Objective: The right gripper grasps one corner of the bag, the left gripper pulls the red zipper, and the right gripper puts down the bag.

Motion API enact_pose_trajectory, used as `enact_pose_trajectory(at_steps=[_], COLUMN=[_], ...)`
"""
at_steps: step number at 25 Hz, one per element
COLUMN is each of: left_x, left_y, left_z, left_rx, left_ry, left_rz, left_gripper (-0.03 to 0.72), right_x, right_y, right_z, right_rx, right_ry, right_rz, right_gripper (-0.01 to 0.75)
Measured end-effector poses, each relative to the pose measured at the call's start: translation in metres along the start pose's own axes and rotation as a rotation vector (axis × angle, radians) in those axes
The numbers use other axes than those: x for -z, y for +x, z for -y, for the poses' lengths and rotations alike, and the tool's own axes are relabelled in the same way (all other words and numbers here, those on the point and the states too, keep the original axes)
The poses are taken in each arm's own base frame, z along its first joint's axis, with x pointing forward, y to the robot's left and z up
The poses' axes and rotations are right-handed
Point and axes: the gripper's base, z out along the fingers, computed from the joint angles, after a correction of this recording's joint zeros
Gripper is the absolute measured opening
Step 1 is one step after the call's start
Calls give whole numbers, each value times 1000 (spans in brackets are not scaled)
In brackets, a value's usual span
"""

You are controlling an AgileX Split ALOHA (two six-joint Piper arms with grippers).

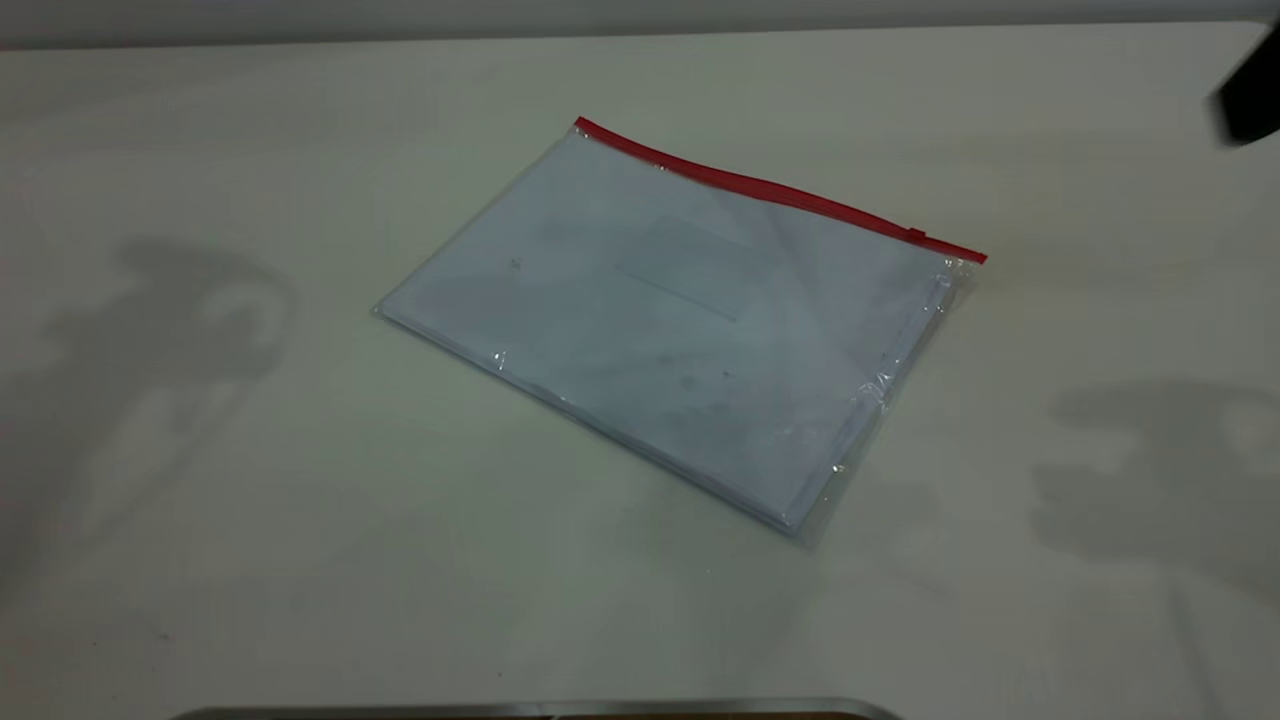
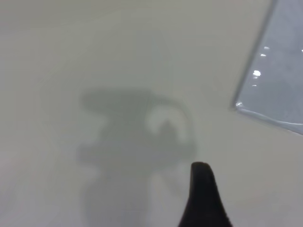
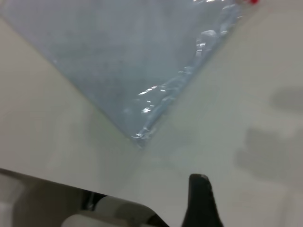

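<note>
While the flat clear rectangular plastic bag [image 1: 680,320] with white sheets inside is lying flat on the pale tabletop [image 1: 300,560], its long axis is running diagonally from far left to near right in the exterior view. The thin red zipper [image 1: 775,190] is lining the far long edge, its small slider tab [image 1: 915,235] sitting near the right end. Each wrist view is showing only one black fingertip: the left gripper [image 2: 203,198] is hanging above bare tabletop beside a bag corner, the right gripper [image 3: 201,203] near another corner. Neither is touching the bag; their opening cannot be told.
</note>
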Motion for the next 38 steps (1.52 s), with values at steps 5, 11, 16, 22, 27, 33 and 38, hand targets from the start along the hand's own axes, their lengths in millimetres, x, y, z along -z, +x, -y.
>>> enact_pose_trajectory(at_steps=[5,11,16,22,27,33,38], left_x=[-25,-48,-60,-64,-63,-70,-76], left_y=[-22,-37,-37,-39,-39,-39,-38], left_z=[11,35,43,43,42,43,44], left_rx=[-115,-248,-272,-269,-270,-247,-233], left_ry=[66,108,128,126,124,142,153], left_rz=[3,-9,-34,-29,-24,-29,-37], left_gripper=[581,581,581,581,581,581,581], right_x=[-54,-107,-143,-186,-211,-224,-230], right_y=[-4,-6,-8,-13,-13,-19,-24], right_z=[10,24,31,48,65,73,77], right_rx=[8,-51,-61,-67,-63,-17,23], right_ry=[-123,-214,-297,-296,-197,-171,-150], right_rz=[-22,52,64,27,0,6,17], right_gripper=[578,578,578,578,578,578,578])
